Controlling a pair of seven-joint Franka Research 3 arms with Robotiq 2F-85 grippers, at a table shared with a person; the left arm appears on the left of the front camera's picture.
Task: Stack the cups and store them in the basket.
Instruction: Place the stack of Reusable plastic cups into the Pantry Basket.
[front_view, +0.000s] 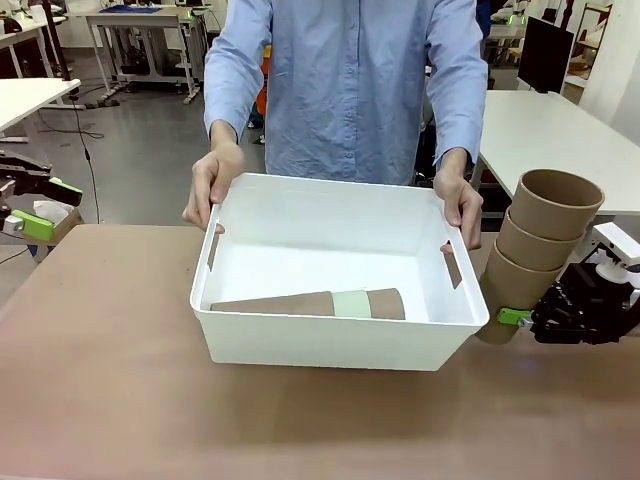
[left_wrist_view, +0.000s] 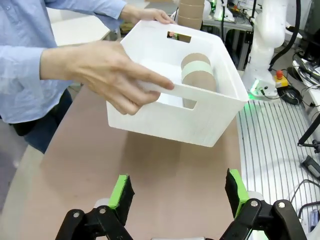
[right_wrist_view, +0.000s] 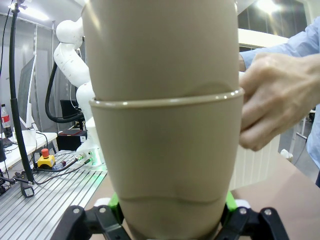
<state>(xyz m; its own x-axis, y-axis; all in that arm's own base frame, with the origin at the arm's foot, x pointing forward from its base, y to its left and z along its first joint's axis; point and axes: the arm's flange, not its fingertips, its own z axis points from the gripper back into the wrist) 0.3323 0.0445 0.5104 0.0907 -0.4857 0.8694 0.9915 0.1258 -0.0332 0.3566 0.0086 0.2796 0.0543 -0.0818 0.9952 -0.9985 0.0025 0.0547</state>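
Above the tan table (front_view: 100, 380), the person's hands (front_view: 212, 182) grip the basket (front_view: 330, 340) — right end effector (front_view: 525, 318) clamps stacked cups (front_view: 535, 245), left end effector (left_wrist_view: 177, 192) spread wide.

Bright even overhead light; soft shadows; ceiling-lamp glare in right wrist view; wide-angle edge distortion.

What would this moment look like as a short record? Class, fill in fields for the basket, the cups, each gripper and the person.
basket: white, above the table, held at both ends by the person's hands
stack in basket: brown cups with one mint-green cup, lying on its side
right gripper: shut on a stack of three brown cups, right of the basket
left gripper: open, nothing between its pads
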